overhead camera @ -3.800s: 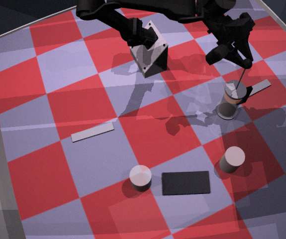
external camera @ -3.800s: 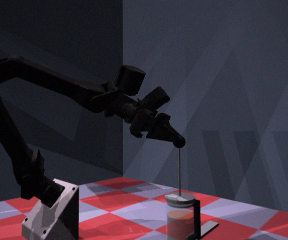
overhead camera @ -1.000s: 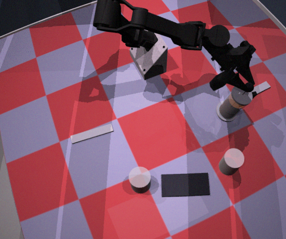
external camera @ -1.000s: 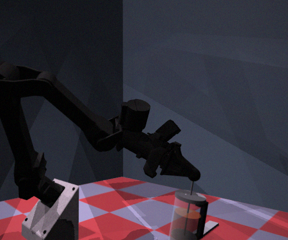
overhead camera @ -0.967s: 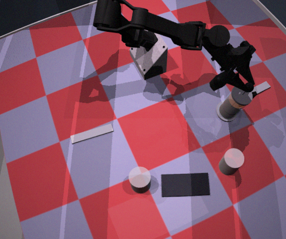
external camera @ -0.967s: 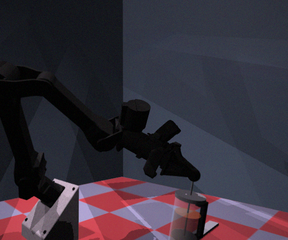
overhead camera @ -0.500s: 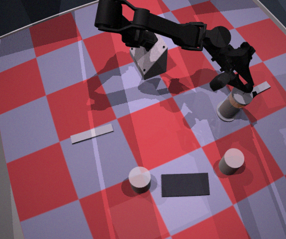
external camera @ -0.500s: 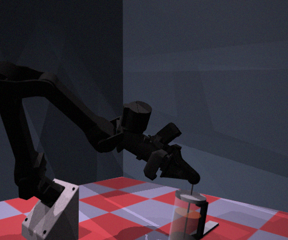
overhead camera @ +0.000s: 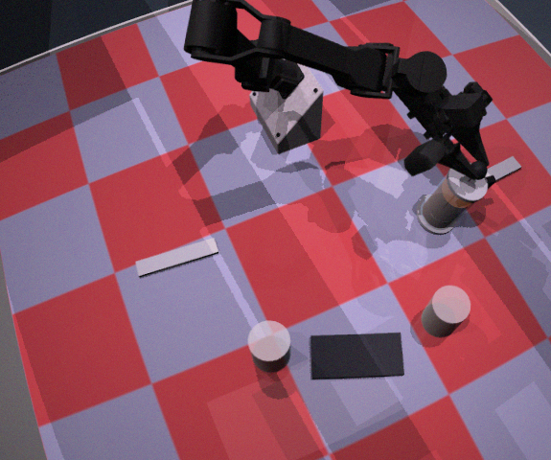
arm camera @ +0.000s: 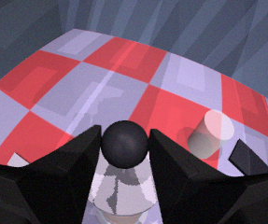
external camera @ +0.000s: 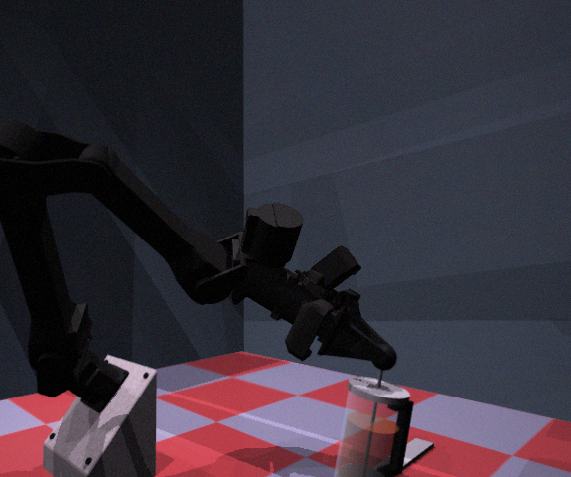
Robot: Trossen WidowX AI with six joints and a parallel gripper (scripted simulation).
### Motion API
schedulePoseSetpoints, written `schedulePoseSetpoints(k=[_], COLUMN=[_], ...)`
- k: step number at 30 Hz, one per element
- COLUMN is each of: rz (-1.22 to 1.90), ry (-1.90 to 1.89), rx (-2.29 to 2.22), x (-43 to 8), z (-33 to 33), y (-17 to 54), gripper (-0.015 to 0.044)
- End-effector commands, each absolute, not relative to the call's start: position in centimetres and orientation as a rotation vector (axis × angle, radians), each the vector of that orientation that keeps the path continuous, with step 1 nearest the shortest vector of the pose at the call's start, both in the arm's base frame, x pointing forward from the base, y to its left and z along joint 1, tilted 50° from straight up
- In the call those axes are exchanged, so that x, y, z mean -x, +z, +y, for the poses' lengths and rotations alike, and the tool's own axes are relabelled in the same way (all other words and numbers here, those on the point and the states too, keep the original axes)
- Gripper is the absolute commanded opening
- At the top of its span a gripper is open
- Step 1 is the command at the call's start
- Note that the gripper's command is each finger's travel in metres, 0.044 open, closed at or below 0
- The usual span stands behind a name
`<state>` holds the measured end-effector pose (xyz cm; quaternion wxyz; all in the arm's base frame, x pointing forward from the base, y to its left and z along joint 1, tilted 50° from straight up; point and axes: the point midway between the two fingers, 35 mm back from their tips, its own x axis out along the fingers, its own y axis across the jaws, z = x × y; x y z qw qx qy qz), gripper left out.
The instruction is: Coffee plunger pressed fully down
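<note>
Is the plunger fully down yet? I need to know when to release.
Not fully. In the exterior view a short stretch of rod still shows between the knob, clamped in the gripper, and the lid.

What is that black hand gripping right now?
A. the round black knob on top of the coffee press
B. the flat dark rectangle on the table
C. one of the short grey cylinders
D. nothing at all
A: in the wrist view the hand has its fingers closed on either side of the round black knob, directly above the coffee press.

The press (overhead camera: pixel 445 205) stands on the bench (overhead camera: pixel 42 222) right of the base (overhead camera: pixel 287 116); two cylinders (overhead camera: pixel 268 345) flank a plate (overhead camera: pixel 356 355) nearer the front.
</note>
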<state>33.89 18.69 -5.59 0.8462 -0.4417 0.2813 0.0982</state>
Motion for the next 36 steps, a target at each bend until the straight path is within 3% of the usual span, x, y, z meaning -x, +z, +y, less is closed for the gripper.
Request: schedulePoseSetpoints(k=[1, 36], rz=[0.621, 0.621], ry=[0.190, 0.190], rx=[0.944, 0.944], x=[-33.87, -34.03], z=[17.88, 18.14], y=[-6.23, -6.30], gripper=[0.0123, 0.0123])
